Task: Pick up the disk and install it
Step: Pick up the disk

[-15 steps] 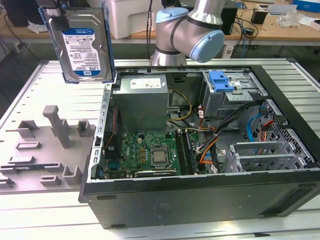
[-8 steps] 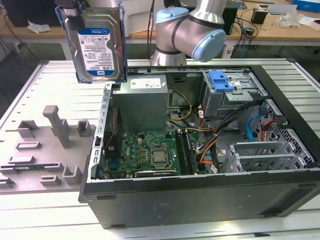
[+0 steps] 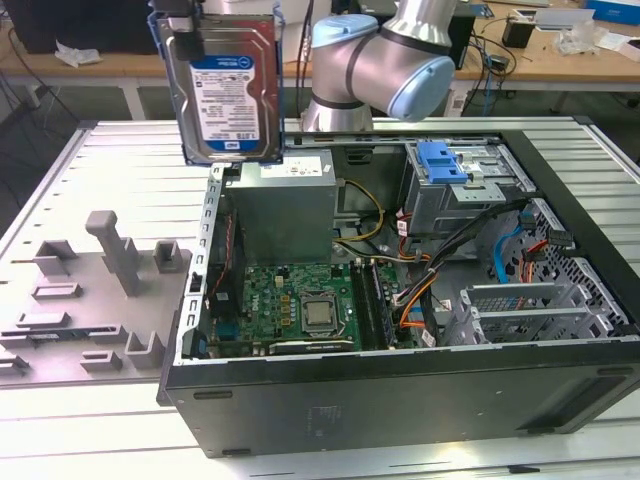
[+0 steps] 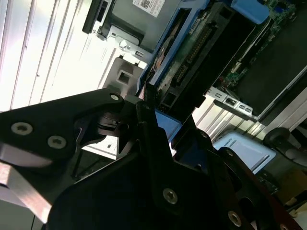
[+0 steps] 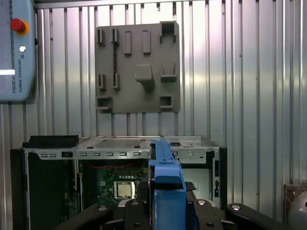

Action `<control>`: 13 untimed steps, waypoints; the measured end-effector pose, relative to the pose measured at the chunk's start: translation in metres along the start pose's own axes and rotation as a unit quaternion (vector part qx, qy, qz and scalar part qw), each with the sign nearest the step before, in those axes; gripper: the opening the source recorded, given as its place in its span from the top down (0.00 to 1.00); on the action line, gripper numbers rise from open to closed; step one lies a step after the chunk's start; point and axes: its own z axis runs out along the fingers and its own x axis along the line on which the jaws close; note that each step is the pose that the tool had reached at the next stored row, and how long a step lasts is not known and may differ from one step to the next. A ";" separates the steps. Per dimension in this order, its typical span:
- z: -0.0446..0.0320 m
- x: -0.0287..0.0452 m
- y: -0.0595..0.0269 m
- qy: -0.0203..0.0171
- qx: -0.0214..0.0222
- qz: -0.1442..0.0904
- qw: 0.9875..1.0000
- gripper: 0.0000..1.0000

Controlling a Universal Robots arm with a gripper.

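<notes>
Black computer case (image 3: 400, 400) up close, lying open on the ribbed metal surface (image 3: 90, 430). Inside it, a green board (image 3: 290, 300), then a big grey box (image 3: 285, 215) behind. Toward the exterior view's right, a metal cage (image 3: 465, 205) with a blue tab (image 3: 440, 160) on top, and a bunch of wires (image 3: 420, 280) crossing in front of that cage. Beside the case, toward the exterior view's left, a grey plate (image 3: 90, 290) with pegs and slots.

Higher up, the disk (image 3: 225, 90), hanging upright in the air over the grey box, label facing out, touching nothing below. Gripper (image 5: 165, 213) closed tight on it, black fingers (image 5: 132, 213) pressed to its blue frame in the first wrist view.

Behind, the grey and blue arm (image 3: 380, 60). Far back, wooden desks (image 3: 560, 60).
</notes>
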 end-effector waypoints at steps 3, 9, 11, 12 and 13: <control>-0.0002 0.0004 -0.0149 0.000 0.000 0.000 1.000 0.64; -0.0003 0.0011 -0.0379 0.000 0.000 0.000 1.000 0.64; -0.0003 0.0015 -0.0466 0.000 0.000 0.000 1.000 0.64; -0.0003 0.0017 -0.0492 0.000 0.000 0.000 1.000 0.64; -0.0003 0.0019 -0.0531 0.000 0.000 0.000 1.000 0.64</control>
